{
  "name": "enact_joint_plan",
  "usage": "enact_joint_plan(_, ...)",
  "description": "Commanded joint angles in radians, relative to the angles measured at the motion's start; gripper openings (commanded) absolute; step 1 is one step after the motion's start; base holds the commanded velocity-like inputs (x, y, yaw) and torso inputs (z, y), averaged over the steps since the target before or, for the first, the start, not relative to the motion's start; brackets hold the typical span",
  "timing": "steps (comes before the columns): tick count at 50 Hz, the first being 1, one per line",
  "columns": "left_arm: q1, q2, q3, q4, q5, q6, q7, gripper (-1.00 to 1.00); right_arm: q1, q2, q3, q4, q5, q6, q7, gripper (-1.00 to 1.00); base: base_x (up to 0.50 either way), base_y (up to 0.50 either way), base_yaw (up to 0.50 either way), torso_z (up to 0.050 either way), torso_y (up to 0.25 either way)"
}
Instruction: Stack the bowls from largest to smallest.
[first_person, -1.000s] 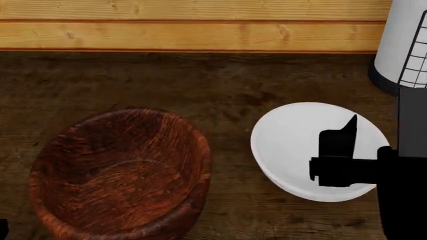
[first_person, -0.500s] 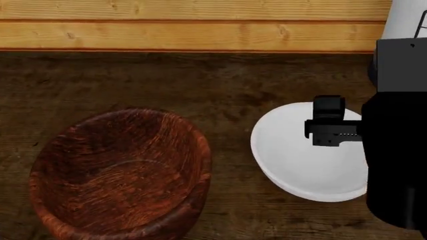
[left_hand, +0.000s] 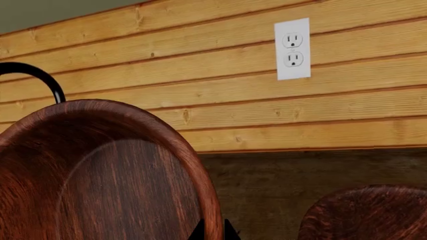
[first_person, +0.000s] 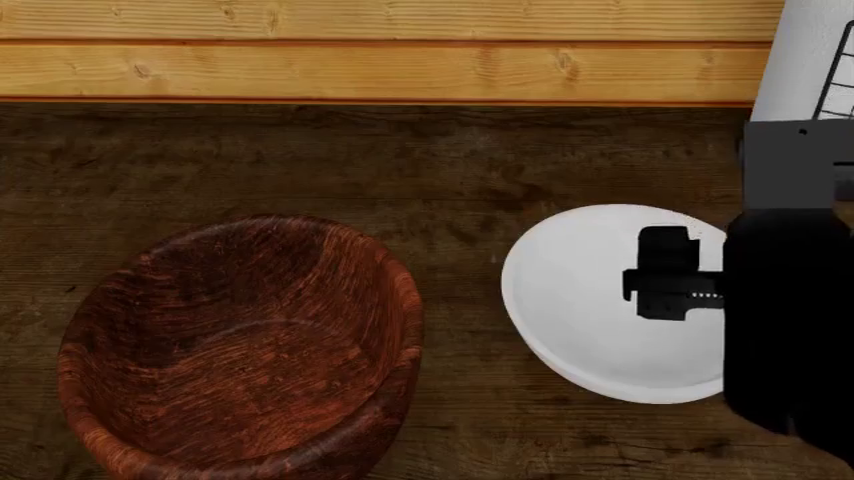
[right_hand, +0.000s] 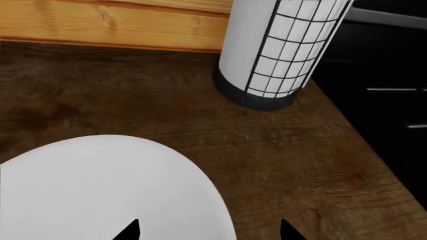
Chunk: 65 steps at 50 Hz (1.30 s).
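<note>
Head view, item one: dark brown plank table (first_person: 441, 170), backed by a wall of pale horizontal wood boards (first_person: 387, 50). My left wrist view adds a white double socket (left_hand: 292, 49) set into those boards.

Item two, the bowls. A deep reddish-brown wooden bowl (first_person: 240, 345) stands upright on the table at the left of the head view. The white bowl (first_person: 581, 310) sits to its right, apart from it, with bare table between. The large wooden bowl (left_hand: 100, 175) fills the lower left of my left wrist view, tilted on edge and very close to the camera; I cannot tell whether the left pincer (left_hand: 213, 232), only black tips at the frame edge, is clamped on it or not.

Item three, obstructions. My right arm (first_person: 787, 320) covers the white bowl's right side. The right pincer (right_hand: 208, 231) hangs over that bowl's rim with its two tips spread, one above the bowl, one above the table. A white cylinder with black grid lines (right_hand: 283, 50) stands behind the white bowl, near the wall.

Item four, margins. The table edge (right_hand: 360, 145) runs just beyond the cylinder; dark cabinetry lies past it.
</note>
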Motion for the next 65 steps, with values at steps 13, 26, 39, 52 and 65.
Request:
enact_joint_plan(13, 0.016, 0.009, -0.030, -0.017, -0.026, 0.034, 0.013, -1.00, -0.017, -0.070, -0.002, 0.204, -0.066, -0.055, -0.100, 1.00, 0.00, 0.00, 0.00, 0.000, 0.000)
enact_joint_plan(26, 0.017, 0.003, -0.030, -0.017, -0.029, 0.038, 0.010, -1.00, 0.012, -0.129, -0.041, 0.371, -0.105, -0.063, -0.186, 1.00, 0.00, 0.00, 0.00, 0.001, 0.001)
enact_joint_plan(39, 0.023, -0.003, -0.031, -0.019, -0.024, 0.045, 0.010, -1.00, 0.001, -0.146, -0.048, 0.398, -0.107, -0.068, -0.206, 1.00, 0.00, 0.00, 0.00, 0.000, 0.000)
enact_joint_plan(52, 0.013, -0.003, -0.016, -0.018, -0.025, 0.041, 0.003, -1.00, -0.024, -0.095, 0.015, 0.286, -0.065, -0.102, -0.148, -1.00, 0.00, 0.00, 0.00, 0.000, 0.000)
enact_joint_plan(65, 0.011, -0.008, -0.010, -0.016, -0.022, 0.044, 0.002, -1.00, -0.039, -0.047, 0.090, 0.151, -0.019, -0.144, -0.074, -1.00, 0.00, 0.00, 0.00, 0.000, 0.000)
